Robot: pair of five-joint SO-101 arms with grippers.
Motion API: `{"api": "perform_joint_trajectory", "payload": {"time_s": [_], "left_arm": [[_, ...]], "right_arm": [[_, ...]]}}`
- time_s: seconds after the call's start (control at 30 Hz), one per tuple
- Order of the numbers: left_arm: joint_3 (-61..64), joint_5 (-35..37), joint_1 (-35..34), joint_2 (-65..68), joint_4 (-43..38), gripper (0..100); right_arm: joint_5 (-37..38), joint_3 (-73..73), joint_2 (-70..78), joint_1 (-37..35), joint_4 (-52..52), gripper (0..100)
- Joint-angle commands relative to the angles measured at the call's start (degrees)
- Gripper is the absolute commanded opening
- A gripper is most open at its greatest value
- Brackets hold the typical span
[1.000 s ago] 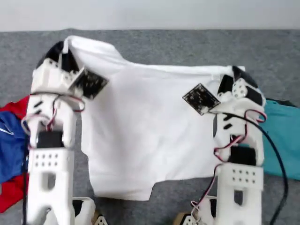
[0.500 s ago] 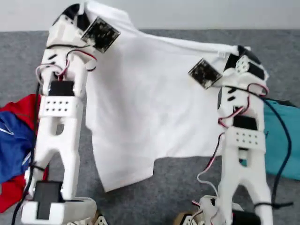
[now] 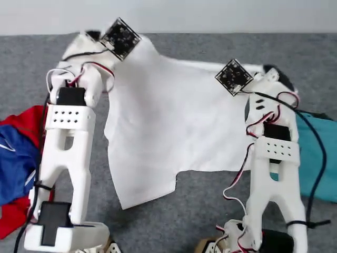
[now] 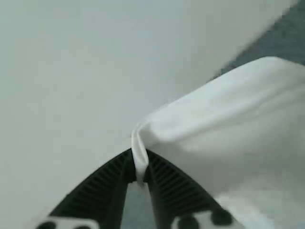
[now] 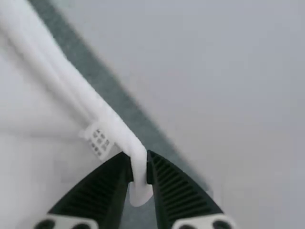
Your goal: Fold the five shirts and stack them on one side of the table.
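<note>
REMOTE RIG: I am holding the white shirt (image 3: 168, 132) by its far edge over the grey surface (image 3: 210, 211), one corner in each arm's jaws. The left jaws are clamping shut on a bunched fold of white cloth, seen in the left wrist view against the pale wall. The right jaws are pinching shut on the hem beside a small sewn tag (image 5: 98, 139).

From above, the gripped edge is running side to side along the far end of the surface, from the left arm (image 3: 68, 121) to the right arm (image 3: 271, 153), with the left corner sitting a little farther back. The rest of the shirt is trailing from that edge toward the arm bases (one flap is reaching nearer on the left side).

I judge the coming move is turning on this: the cloth lies on the near side of both jaws, so both arms are sharing the load and must carry the edge evenly. A red and blue heap (image 3: 13, 158) is lying to the left, a teal shirt (image 3: 316, 153) to the right.
</note>
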Motion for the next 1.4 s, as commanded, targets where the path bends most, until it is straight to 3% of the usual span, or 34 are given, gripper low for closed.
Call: {"api": "perform_joint_trajectory", "payload": {"time_s": [0.0, 0.13, 0.6, 0.97, 1.37], "left_arm": [[-2.68, 0.62, 2.29, -5.27, 16.79, 0], [-2.68, 0.62, 4.66, -7.3, 29.45, 0], [-2.15, 0.62, 11.6, -11.16, 60.04, 0], [10.68, 0.62, 15.47, -11.69, 61.27, 1], [12.97, 0.7, 17.41, -11.69, 61.36, 1]], "right_arm": [[-1.58, -4.31, -4.18, 0.57, 9.89, 1.0], [-1.85, -4.31, -4.97, 0.22, 19.56, 1.0], [-1.58, -4.04, -5.76, 0.4, 42.59, 1.0], [-1.58, -4.04, -5.76, 3.74, 44.62, 1.0], [1.58, 0.0, -6.2, 5.41, 44.62, 1.0]]}}
